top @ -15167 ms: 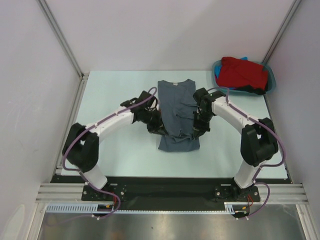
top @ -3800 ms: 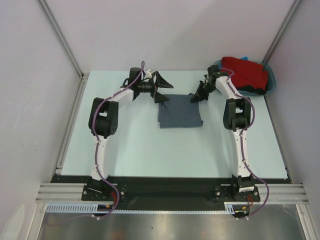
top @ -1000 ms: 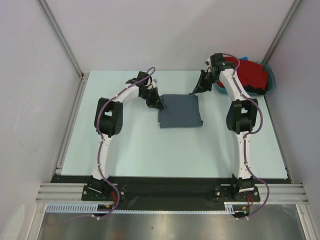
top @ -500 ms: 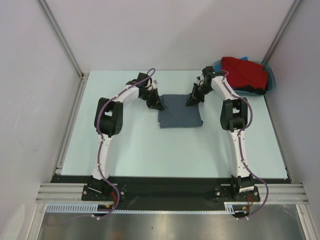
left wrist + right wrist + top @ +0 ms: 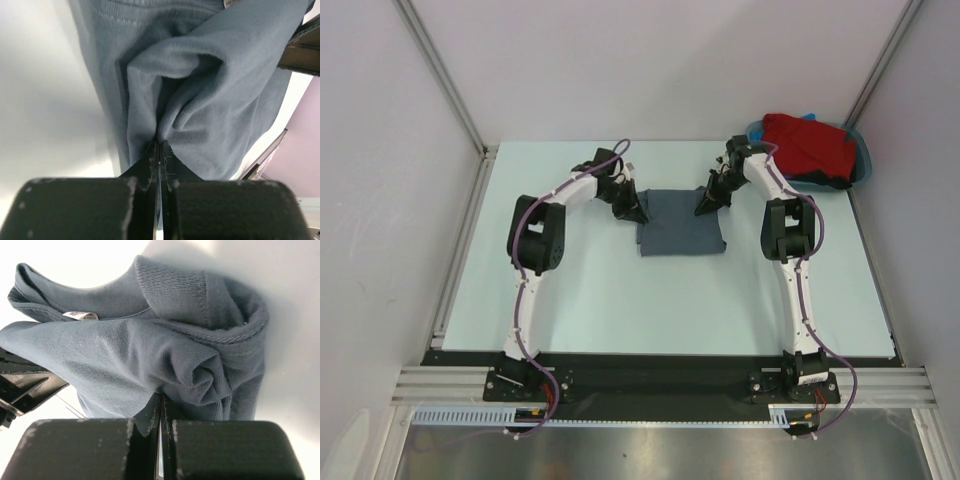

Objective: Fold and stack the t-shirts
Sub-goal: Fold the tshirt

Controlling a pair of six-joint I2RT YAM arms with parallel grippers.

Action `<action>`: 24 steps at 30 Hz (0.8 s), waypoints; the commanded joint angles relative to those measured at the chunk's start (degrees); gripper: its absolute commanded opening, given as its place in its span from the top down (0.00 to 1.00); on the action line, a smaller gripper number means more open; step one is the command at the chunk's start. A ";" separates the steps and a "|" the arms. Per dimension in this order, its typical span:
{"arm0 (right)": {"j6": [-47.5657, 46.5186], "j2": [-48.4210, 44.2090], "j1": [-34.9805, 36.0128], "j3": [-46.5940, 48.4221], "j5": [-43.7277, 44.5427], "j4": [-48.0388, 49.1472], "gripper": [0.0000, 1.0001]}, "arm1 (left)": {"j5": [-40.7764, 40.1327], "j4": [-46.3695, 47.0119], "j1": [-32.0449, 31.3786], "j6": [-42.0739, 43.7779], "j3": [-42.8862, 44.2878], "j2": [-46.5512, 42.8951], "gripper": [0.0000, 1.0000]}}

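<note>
Grey t-shirt (image 5: 680, 226) now shorter; right hand (image 5: 704, 206) lower, at its corner.

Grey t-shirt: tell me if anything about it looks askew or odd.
Nothing damaged or spilled. The grey t-shirt lies folded, but its far corners are bunched where the left gripper and right gripper pinch them, so that edge isn't flat.

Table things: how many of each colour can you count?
Grey t-shirt: 1
Red t-shirt: 1
Teal tub: 1
Total: 3, not counting a blue scrap and a black scrap peeking from the tub.
</note>
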 commanded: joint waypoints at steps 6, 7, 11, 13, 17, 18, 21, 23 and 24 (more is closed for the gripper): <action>-0.18 1.77 -1.17 1.65 4.41 -0.80 1.00 | 0.59 0.24 0.44 0.25 -1.76 -8.40 1.00; -0.18 1.86 -1.17 1.65 4.32 -0.72 1.00 | 0.59 0.33 0.44 0.16 -1.59 -8.93 1.00; -0.09 2.21 -1.17 1.48 3.53 -0.71 1.00 | 0.15 0.59 0.61 -0.36 -1.41 -11.39 1.00; -0.09 2.39 -1.00 1.48 3.26 -0.71 1.00 | 0.15 0.42 0.62 -0.72 -1.50 -12.36 1.00; -0.09 2.48 -1.17 1.48 3.09 -0.63 1.00 | -0.46 -0.37 0.70 -1.25 -2.64 -13.50 1.00; -0.09 2.48 -1.17 1.48 3.09 -0.63 1.00 | -0.81 -0.63 0.70 -1.16 -3.25 -14.11 1.00; -0.09 2.48 -1.17 1.48 2.91 -0.54 1.00 | -1.87 -1.34 0.88 -1.16 -4.13 -14.47 0.99; 0.00 2.56 -1.17 1.65 3.00 -0.63 1.00 | -3.18 -3.18 1.32 -0.98 -4.40 -14.64 1.00; 0.00 2.56 -1.17 1.65 3.00 -0.63 1.00 | -3.88 -3.53 1.49 -0.90 -4.84 -14.73 1.00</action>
